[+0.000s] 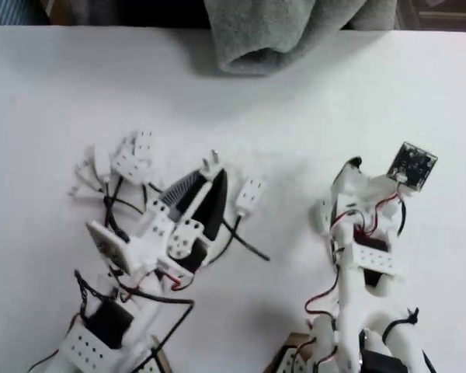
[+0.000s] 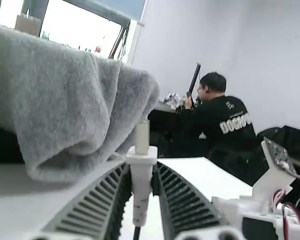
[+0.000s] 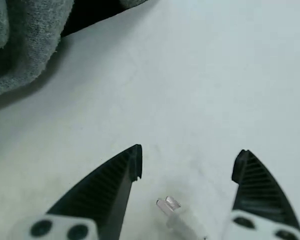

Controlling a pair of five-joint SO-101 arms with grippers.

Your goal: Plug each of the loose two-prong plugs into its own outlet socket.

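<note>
My left gripper (image 1: 212, 174) is shut on a white two-prong plug (image 1: 213, 164), left of the table's middle. In the left wrist view the plug (image 2: 140, 167) stands clamped between the ribbed fingers (image 2: 102, 210), prongs pointing away from the wrist, its black cable hanging below. A white outlet socket (image 1: 250, 194) on a black cable lies just right of this gripper. More white socket blocks (image 1: 134, 153) lie to its left. My right gripper (image 3: 187, 157) is open, low over the table, with another white plug (image 3: 177, 217) lying between its fingers.
A grey cloth (image 1: 264, 35) hangs over the table's far edge, ahead of both arms. Black cables (image 1: 245, 242) loop around the left arm. The right arm (image 1: 361, 249) stands at the right. A person sits in the room behind, away from the table.
</note>
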